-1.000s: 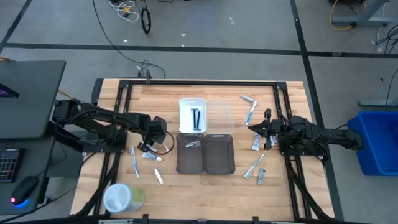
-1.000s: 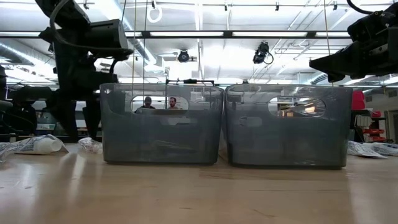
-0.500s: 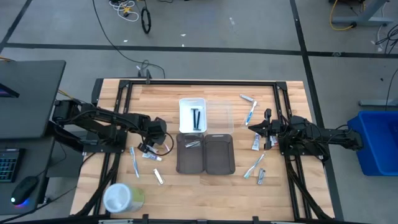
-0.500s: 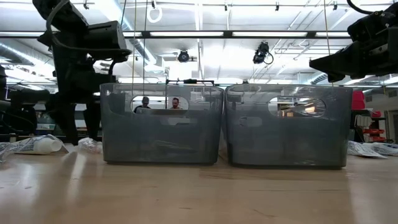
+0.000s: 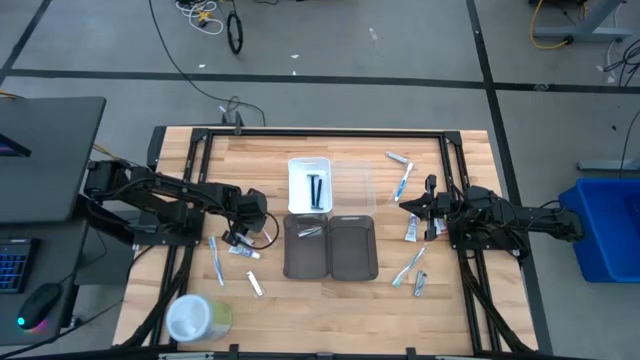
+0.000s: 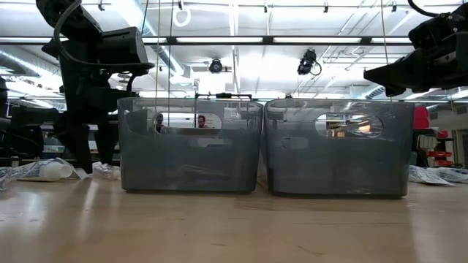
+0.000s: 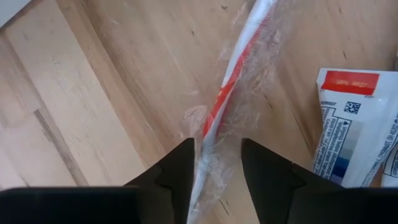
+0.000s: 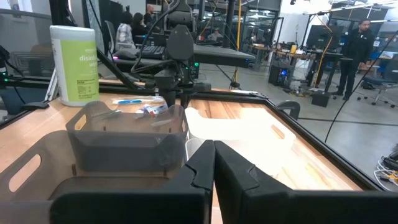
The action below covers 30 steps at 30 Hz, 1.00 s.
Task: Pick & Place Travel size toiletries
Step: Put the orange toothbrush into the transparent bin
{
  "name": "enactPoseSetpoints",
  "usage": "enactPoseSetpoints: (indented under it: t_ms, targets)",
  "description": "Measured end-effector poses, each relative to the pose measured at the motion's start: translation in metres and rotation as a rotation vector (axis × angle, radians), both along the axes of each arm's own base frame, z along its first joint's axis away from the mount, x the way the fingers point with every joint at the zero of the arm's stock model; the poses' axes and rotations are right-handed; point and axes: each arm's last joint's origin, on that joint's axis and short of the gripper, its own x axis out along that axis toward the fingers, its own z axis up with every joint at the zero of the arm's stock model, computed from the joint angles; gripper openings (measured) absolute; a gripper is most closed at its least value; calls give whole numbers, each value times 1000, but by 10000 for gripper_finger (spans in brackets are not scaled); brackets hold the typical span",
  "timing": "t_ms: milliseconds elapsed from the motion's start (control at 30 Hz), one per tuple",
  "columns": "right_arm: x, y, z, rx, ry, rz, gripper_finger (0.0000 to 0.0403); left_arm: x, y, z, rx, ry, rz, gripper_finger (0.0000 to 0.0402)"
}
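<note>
Down at the table, left claw (image 7: 216,163) partly open astride wrapped red-and-white toothbrush (image 7: 231,87), right claw (image 8: 213,163) shut, empty.

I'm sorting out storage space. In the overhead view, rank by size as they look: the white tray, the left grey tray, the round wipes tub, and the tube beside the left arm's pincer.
1. Left grey tray
2. White tray
3. Wipes tub
4. Tube

The white tray and the tub look close in size, so I would not rank them firmly.

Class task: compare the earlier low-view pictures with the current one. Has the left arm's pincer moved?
Yes. Against the fixed left grey tray, the left pincer has dropped slightly and sits lower by the table.
</note>
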Motion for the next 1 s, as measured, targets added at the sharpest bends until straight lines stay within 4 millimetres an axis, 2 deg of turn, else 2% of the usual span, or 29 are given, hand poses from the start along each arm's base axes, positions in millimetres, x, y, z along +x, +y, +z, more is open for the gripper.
enactPoseSetpoints:
  t_ms: [600, 767, 1000]
  targets:
    - [0, 0, 0, 0, 0, 0, 13, 0, 0, 0, 2, 0, -1, 34]
    - [0, 0, 0, 0, 0, 0, 13, 0, 0, 0, 2, -1, -1, 26]
    - [0, 0, 0, 0, 0, 0, 13, 0, 0, 0, 2, -1, -1, 35]
